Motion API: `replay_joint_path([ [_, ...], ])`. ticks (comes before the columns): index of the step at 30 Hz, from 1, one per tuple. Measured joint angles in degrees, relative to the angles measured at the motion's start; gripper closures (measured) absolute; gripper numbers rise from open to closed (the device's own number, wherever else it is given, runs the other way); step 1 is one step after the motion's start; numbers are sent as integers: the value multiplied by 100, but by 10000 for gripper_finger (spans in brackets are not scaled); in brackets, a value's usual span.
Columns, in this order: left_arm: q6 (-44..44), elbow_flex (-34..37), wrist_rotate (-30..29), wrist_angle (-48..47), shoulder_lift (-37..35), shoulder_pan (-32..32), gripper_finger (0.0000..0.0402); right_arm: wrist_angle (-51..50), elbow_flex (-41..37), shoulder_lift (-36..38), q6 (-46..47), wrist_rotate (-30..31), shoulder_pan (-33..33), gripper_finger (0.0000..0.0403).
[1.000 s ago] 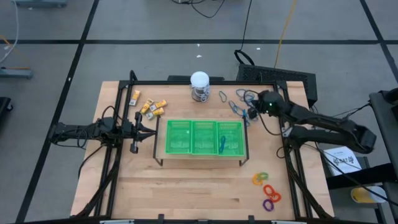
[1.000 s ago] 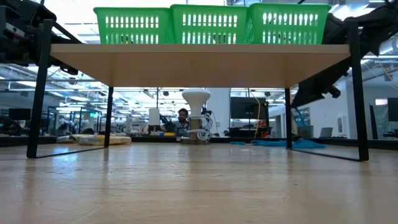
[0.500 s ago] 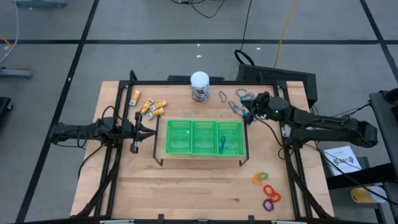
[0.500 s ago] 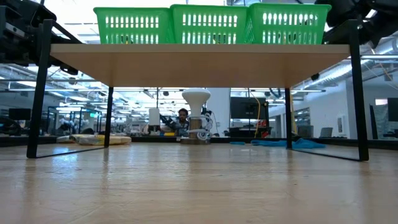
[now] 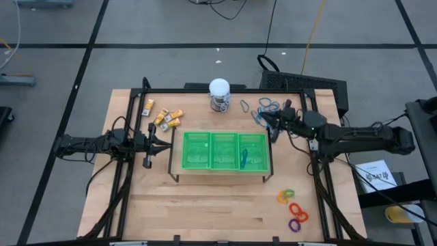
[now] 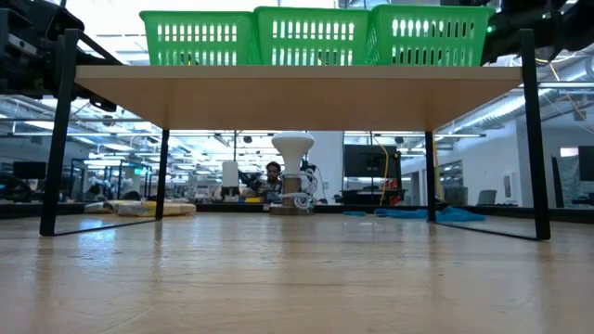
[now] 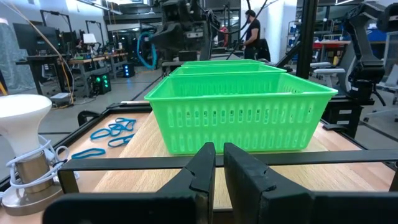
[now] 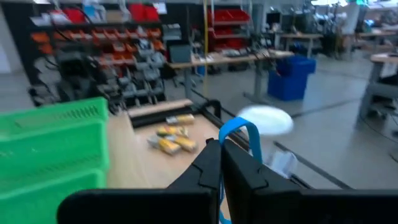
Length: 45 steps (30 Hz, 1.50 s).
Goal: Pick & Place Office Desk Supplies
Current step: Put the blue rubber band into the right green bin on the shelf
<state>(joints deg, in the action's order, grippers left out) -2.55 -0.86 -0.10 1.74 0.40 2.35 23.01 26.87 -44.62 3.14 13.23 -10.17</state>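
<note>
While my left pincer [image 5: 147, 145] waits clenched on nothing just beside the green tray [image 5: 224, 150], my right pincer [image 8: 221, 163] is clenched on a thin blue loop [image 8: 237, 138], raised off the desk [image 5: 205, 205] just beside the tray's far right corner. The other blue and grey loops [image 5: 268, 106] lie on the desk just behind that pincer. The yellow-and-white blocks [image 5: 166, 117] lie just behind my left pincer, and the orange, purple and green rings [image 5: 292, 208] sit well apart from both, by the near right corner.
</note>
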Motion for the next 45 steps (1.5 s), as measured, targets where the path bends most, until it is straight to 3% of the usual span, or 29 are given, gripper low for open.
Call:
replay_joint_path([
  [3,0,0,0,2,0,-2,357,197,0,0,1,-31,184,403],
  [19,1,0,0,1,2,-1,357,471,0,-2,301,-1952,1155,403],
  [27,2,0,0,2,0,-2,357,371,0,-9,358,-2100,1616,403],
  [38,2,0,0,2,2,-2,357,364,0,-9,326,-2085,1641,401],
  [45,0,0,0,2,2,0,357,364,0,-9,326,-2087,1641,346],
])
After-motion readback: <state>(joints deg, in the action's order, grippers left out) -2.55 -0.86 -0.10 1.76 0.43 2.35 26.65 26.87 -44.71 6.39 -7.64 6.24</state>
